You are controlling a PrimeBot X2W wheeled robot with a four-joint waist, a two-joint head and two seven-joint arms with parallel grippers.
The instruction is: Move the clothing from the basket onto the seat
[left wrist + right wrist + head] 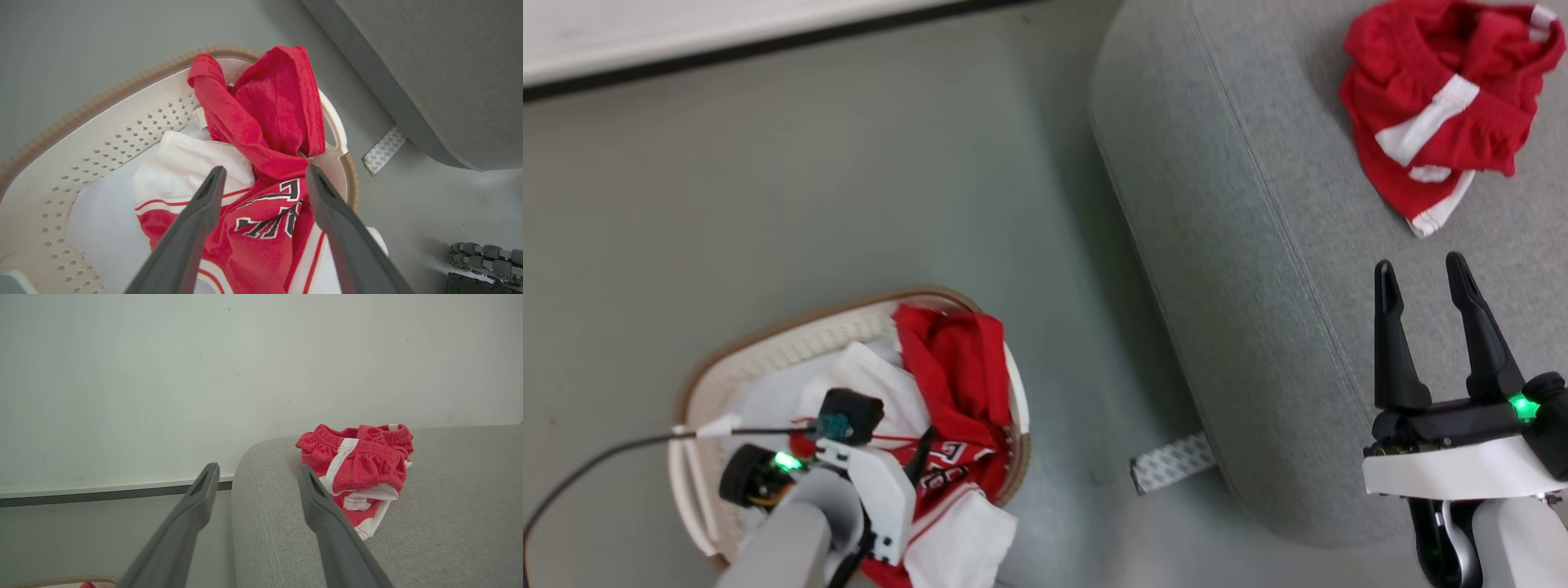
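The white basket with a brown rim stands on the floor at the lower left. In it lies red and white clothing: a crumpled red piece draped over the rim, and a lettered jersey beside a white panel. My left gripper hangs open just above this pile, fingers either side of the red cloth without gripping it. Its wrist covers part of the basket. A red garment with white stripes lies on the grey seat. My right gripper is open and empty over the seat's edge, short of that garment.
A white patterned strip sticks out from under the seat onto the grey floor between basket and seat. A black cable runs left from my left wrist. A white wall with a dark baseboard stands behind. Part of my base shows.
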